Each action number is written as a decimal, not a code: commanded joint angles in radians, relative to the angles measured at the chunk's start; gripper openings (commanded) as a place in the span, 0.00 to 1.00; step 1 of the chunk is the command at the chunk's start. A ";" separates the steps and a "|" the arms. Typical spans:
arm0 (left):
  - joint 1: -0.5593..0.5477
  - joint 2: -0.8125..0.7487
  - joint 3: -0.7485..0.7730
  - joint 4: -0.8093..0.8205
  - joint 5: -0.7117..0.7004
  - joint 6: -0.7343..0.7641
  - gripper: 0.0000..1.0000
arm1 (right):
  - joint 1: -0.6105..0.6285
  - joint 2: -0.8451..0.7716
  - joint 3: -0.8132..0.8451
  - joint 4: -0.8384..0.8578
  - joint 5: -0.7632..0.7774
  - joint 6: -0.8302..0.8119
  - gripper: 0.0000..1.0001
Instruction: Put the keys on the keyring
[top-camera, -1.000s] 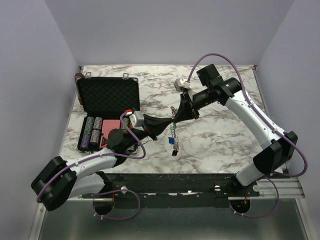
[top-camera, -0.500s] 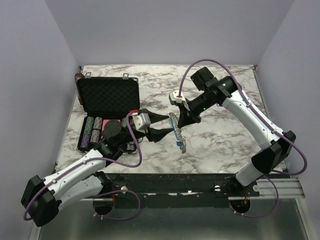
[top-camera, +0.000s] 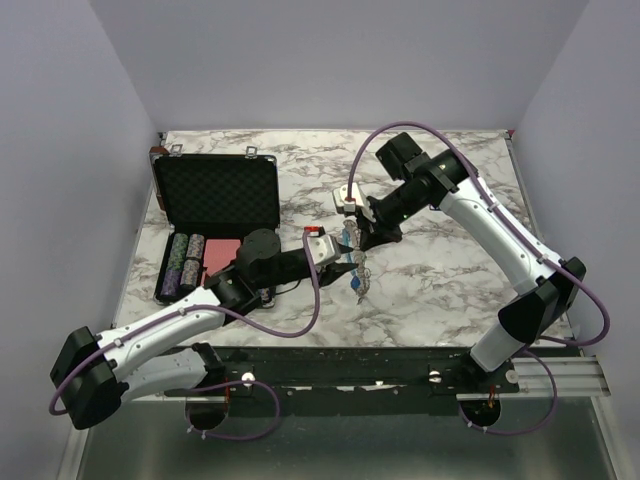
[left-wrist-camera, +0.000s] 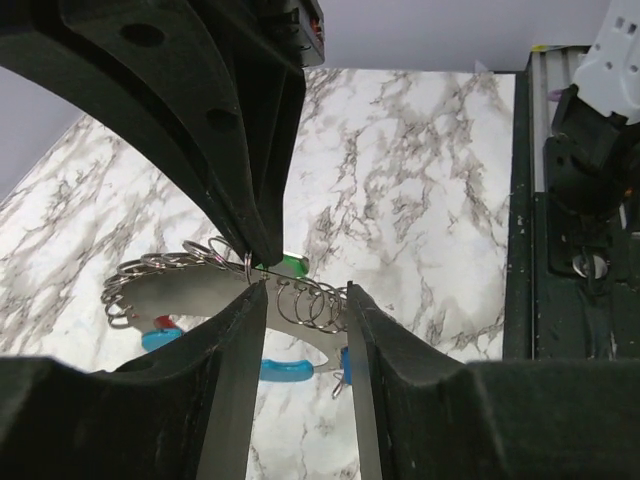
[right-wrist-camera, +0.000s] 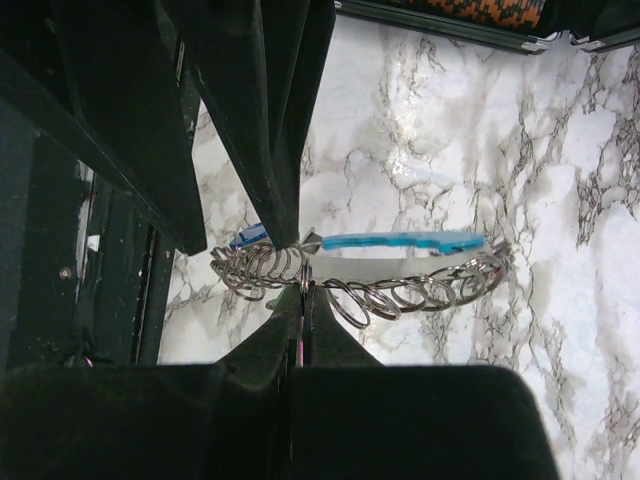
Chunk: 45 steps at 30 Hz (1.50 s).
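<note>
The keyring (right-wrist-camera: 420, 262) is a thin grey loop strung with several small split rings and has a bright blue segment (right-wrist-camera: 400, 242). It hangs above the marble table (top-camera: 440, 280) between both grippers (top-camera: 355, 262). My right gripper (right-wrist-camera: 302, 292) is shut on one small split ring of the keyring; it also shows in the left wrist view (left-wrist-camera: 249, 256). My left gripper (left-wrist-camera: 305, 300) is open, its fingers (left-wrist-camera: 238, 380) either side of a bunch of split rings. Tiny keys with a green head (left-wrist-camera: 293, 264), a red head (left-wrist-camera: 166, 322) and a blue head (left-wrist-camera: 345, 366) hang from it.
An open black foam-lined case (top-camera: 215, 190) stands at the back left, with rows of poker chips (top-camera: 184, 265) and a pink pad (top-camera: 222, 252) in its lower half. A black rail (left-wrist-camera: 525, 200) edges the table's near side.
My left arm has reached right, bringing its open fingers up to the keyring. My right gripper has shifted slightly left, and the keyring now hangs less stretched out.
</note>
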 joint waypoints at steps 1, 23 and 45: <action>-0.031 0.026 0.044 -0.022 -0.114 0.056 0.44 | 0.007 0.011 0.038 -0.062 0.008 -0.012 0.00; -0.062 0.106 0.097 -0.005 -0.208 0.149 0.31 | 0.007 0.015 0.038 -0.077 -0.035 -0.018 0.00; -0.062 0.054 0.051 0.030 -0.261 0.110 0.00 | 0.006 -0.003 0.019 -0.027 -0.073 0.042 0.22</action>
